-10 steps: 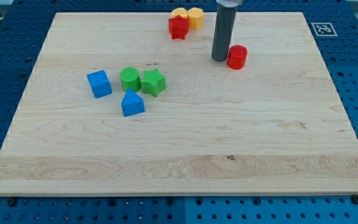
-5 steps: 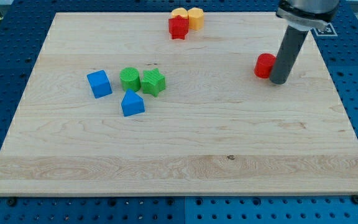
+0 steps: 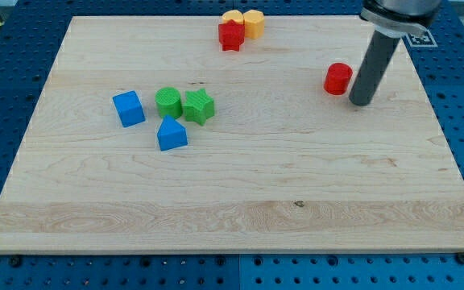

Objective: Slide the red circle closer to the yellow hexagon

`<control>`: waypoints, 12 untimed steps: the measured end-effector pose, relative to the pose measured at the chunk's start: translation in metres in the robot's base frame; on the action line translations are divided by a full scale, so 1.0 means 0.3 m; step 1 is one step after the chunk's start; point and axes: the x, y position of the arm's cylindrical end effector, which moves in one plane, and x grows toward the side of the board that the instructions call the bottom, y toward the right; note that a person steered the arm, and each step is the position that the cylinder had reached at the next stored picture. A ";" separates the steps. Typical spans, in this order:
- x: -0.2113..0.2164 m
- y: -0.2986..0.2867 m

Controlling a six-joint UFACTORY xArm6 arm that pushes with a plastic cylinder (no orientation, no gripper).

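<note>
The red circle (image 3: 338, 78) is a short cylinder at the board's upper right. My tip (image 3: 361, 102) rests on the board just to its right and a little below, with a narrow gap between them. The yellow hexagon (image 3: 254, 22) stands at the view's top edge, with a yellow block (image 3: 232, 17) to its left and a red star-like block (image 3: 231, 35) just below that. The red circle lies well to the right of and below this cluster.
At the left middle of the wooden board (image 3: 232, 185) stand a blue cube (image 3: 128, 108), a green circle (image 3: 168, 102), a green star (image 3: 199, 105) and a blue block (image 3: 171, 134). A fiducial marker (image 3: 420, 37) sits at the top right corner.
The tip went from the red circle's left to its right, the circle sliding right; in the last half second the circle shifted slightly left and up, with the tip nearly still.
</note>
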 end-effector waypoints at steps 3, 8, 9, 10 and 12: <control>-0.262 -0.264; -0.320 -0.150; -0.312 -0.269; -0.313 -0.358; -0.325 -0.345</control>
